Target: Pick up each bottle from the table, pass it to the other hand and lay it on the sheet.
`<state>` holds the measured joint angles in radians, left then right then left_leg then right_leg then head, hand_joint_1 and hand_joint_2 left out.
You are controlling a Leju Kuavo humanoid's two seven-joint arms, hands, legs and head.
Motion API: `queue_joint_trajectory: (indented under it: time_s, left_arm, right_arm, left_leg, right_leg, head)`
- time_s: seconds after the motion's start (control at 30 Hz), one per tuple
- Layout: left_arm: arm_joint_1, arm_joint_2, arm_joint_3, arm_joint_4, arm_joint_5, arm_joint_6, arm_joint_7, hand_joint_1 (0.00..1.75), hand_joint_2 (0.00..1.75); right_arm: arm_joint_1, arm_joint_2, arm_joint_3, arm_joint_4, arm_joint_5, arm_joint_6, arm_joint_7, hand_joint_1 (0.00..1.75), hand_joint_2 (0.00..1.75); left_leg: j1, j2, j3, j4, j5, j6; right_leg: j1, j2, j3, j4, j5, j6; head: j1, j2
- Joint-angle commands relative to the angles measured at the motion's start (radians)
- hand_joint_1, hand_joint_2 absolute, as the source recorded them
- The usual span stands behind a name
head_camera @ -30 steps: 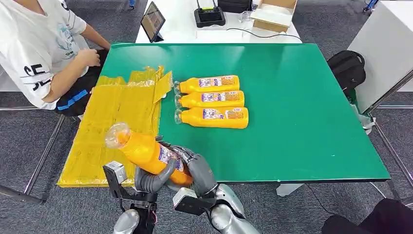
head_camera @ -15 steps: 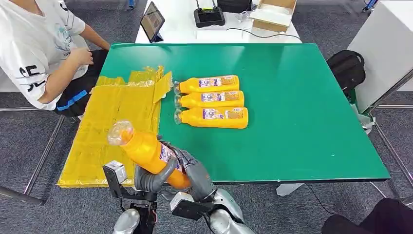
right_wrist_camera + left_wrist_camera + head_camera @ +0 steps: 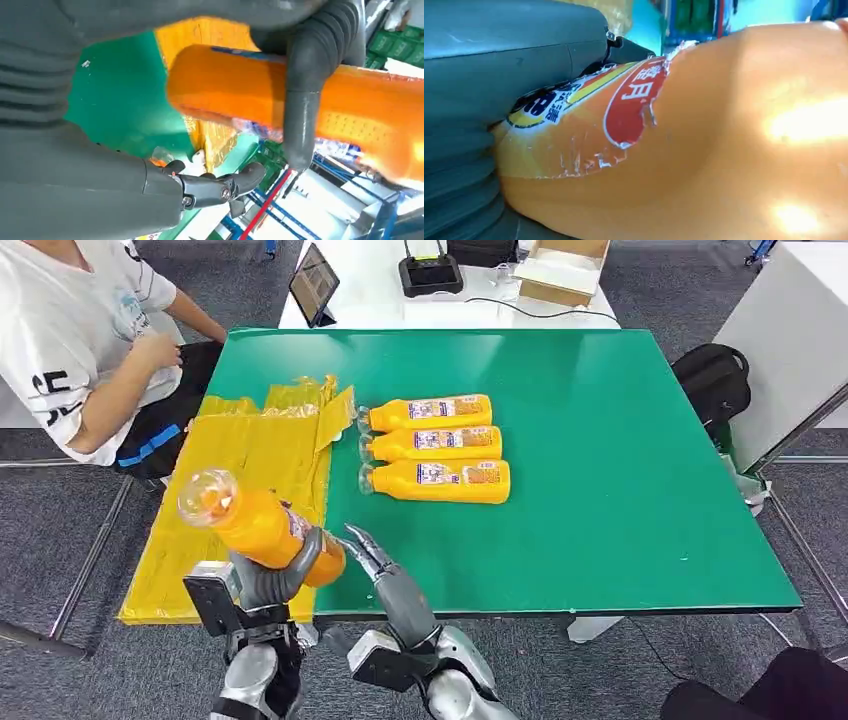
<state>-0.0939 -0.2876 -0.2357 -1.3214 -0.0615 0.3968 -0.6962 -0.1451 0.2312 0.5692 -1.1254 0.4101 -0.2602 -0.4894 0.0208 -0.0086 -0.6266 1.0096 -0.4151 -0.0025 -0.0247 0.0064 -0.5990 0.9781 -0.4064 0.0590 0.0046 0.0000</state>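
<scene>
Left hand [image 3: 272,575] is gripping the orange bottle [image 3: 255,525] around its lower body, fingers wrapping over the label, and you are carrying it tilted, cap end up and outward, above the near edge of the yellow sheet [image 3: 240,480]. Your right hand [image 3: 385,575] is sitting just beside the bottle's base with its fingers spread and nothing in them; in the right wrist view the bottle [image 3: 310,107] is lying beyond those fingers, with a left-hand finger [image 3: 300,105] curling across it.

You are judging the placing step now, so watch these risks:

- The bottle is hanging over the table's near edge. If you are opening the left hand here, it may be dropping to the floor instead of onto the sheet.
- It is round and tilted. If you are releasing it from height, it will likely be rolling off the crinkled plastic, toward the green table [image 3: 600,490] or off the side.
- The right hand is close to the base. Any sideways sweep may be knocking the bottle loose.
- A seated person [image 3: 70,340] is near the sheet's far corner, so a wide swing is risking contact.

Three more bottles [image 3: 435,450] are lying side by side on the table, just beside the sheet.
</scene>
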Motion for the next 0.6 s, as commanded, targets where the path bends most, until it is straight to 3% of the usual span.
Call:
queue_joint_trajectory:
  time_s: [0.03,0.13,0.17,0.23,0.33,0.4,0.47,0.53,0.6]
  left_arm:
    - [-0.096,0.011,0.08,0.091,-0.058,0.098,-0.002,1.75,1.75]
    - [-0.123,0.032,0.085,0.11,-0.109,0.196,-0.002,1.75,1.75]
    - [-0.136,0.051,0.069,0.123,-0.191,0.297,-0.002,1.75,1.75]
    - [-0.161,0.033,0.161,0.154,-0.363,0.301,-0.002,1.75,1.75]
    - [-0.245,-0.017,0.4,0.218,-0.916,0.301,-0.002,1.75,1.75]
    - [-0.314,-0.006,0.49,0.286,-1.161,0.301,-0.002,1.75,1.75]
    - [-0.383,0.062,0.474,0.393,-1.366,0.301,0.096,1.75,1.75]
    - [-0.492,0.192,0.347,0.606,-1.509,0.301,0.271,1.75,1.75]
    - [-0.543,0.247,0.266,0.742,-1.509,0.293,0.336,1.75,1.75]
  right_arm:
    - [-0.02,-0.017,-0.014,0.008,-0.022,-0.017,-0.014,0.0,0.0]
    - [-0.014,-0.015,-0.026,-0.009,-0.038,-0.028,-0.024,0.0,0.0]
    - [-0.014,-0.015,-0.027,-0.014,-0.043,-0.029,-0.029,0.0,0.0]
    - [-0.016,-0.011,-0.036,-0.026,-0.06,-0.041,-0.049,0.0,0.0]
    - [-0.027,-0.012,-0.044,-0.062,-0.095,-0.054,-0.082,0.0,0.0]
    - [-0.035,-0.017,-0.044,-0.081,-0.114,-0.054,-0.097,0.0,0.0]
    - [-0.04,-0.019,-0.044,-0.094,-0.133,-0.045,-0.108,0.0,0.0]
    - [-0.043,-0.019,-0.041,-0.105,-0.141,-0.032,-0.111,0.0,0.0]
    - [-0.044,-0.018,-0.039,-0.105,-0.141,-0.029,-0.111,0.0,0.0]
  left_leg:
    - [0.0,-0.001,0.004,-0.001,-0.001,0.001]
    - [0.0,-0.001,0.003,-0.001,-0.001,0.001]
    - [0.001,0.0,0.006,-0.001,-0.002,0.001]
    - [0.0,0.0,0.004,-0.001,-0.001,0.001]
    - [0.0,0.0,0.003,-0.001,0.0,0.001]
    - [0.0,0.0,0.001,0.0,0.0,0.001]
    - [0.001,0.001,0.004,0.001,-0.001,0.001]
    - [0.0,0.001,0.002,-0.001,0.001,0.0]
    - [0.0,-0.001,0.002,-0.001,0.001,0.0]
  right_leg:
    - [0.001,-0.002,0.004,-0.001,-0.001,-0.003]
    - [0.001,-0.002,0.003,-0.001,-0.001,-0.002]
    - [0.002,-0.001,0.006,-0.001,-0.002,-0.004]
    - [0.001,-0.001,0.004,-0.001,-0.001,-0.003]
    - [0.001,-0.001,0.003,-0.001,0.0,-0.002]
    - [0.001,0.0,0.001,0.0,0.0,-0.002]
    - [0.002,0.0,0.004,0.0,-0.001,-0.004]
    - [0.001,0.0,0.002,0.0,0.001,-0.003]
    - [0.0,-0.002,0.002,0.0,0.001,-0.002]
  head:
    - [0.0,0.0]
    - [0.0,0.0]
    - [0.0,0.0]
    - [0.0,0.0]
    - [0.0,0.0]
    - [0.0,0.0]
    - [0.0,0.0]
    - [0.0,0.0]
    - [0.0,0.0]
